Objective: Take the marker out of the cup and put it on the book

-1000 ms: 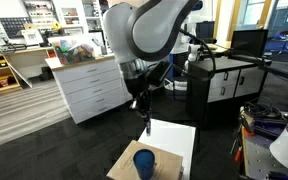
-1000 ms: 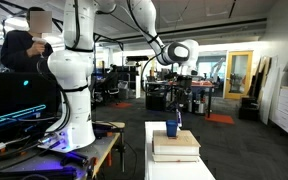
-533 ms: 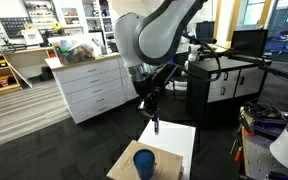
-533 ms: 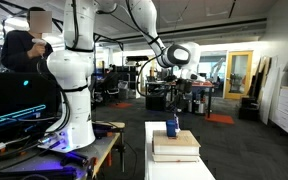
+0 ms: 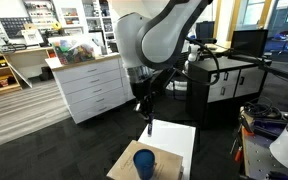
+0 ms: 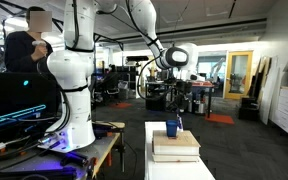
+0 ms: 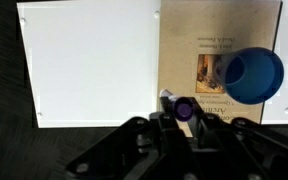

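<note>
My gripper (image 7: pixel 181 115) is shut on the marker (image 7: pixel 182 108), a dark purple stick seen end-on in the wrist view. In an exterior view the marker (image 5: pixel 149 127) hangs upright from the gripper (image 5: pixel 146 112) above the white stand (image 5: pixel 174 140). The blue cup (image 5: pixel 144 163) stands empty on a tan book (image 5: pixel 121 165) on the white stand. In the wrist view the white stand top (image 7: pixel 89 65) lies at the left, and the cup (image 7: pixel 254 75) stands at the right on the tan book (image 7: pixel 209 40). The marker is near the edge of the tan book.
The books lie stacked on a narrow white stand (image 6: pixel 174 165). A white drawer cabinet (image 5: pixel 89 88) stands behind, desks with monitors (image 5: pixel 246 42) to one side, and a second white robot (image 6: pixel 74 90) and a person (image 6: pixel 24 45) nearby. The floor is dark carpet.
The gripper, still shut on the marker, moved a little sideways over the white stand and then slightly back toward the cup. The cup and books have not moved.
</note>
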Controlling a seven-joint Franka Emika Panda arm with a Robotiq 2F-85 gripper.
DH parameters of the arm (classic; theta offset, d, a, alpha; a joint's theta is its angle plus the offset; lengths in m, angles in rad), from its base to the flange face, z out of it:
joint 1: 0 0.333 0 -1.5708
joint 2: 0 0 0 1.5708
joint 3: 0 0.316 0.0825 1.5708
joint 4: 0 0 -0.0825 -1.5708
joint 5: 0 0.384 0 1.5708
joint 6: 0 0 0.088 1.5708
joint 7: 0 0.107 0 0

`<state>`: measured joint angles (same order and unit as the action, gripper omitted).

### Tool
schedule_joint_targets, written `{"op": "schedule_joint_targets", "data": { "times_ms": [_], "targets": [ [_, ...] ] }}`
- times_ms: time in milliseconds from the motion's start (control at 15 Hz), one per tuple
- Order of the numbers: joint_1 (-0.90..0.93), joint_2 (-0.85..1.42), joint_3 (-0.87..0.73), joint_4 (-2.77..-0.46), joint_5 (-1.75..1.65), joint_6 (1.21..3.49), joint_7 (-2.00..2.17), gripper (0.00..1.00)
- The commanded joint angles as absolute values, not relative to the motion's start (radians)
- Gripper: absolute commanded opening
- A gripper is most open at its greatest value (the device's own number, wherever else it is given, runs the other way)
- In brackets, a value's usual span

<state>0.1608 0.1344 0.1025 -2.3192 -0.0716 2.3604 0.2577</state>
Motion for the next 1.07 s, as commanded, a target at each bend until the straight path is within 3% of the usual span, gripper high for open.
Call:
{"op": "schedule_joint_targets", "data": {
  "times_ms": [0, 1000],
  "targets": [
    [0.178, 0.102, 0.113, -2.388, -0.105, 2.468, 0.292, 0.05],
    [0.229, 0.150, 0.118, -2.491, -0.165, 2.663, 0.375, 0.06]
  ]
}}
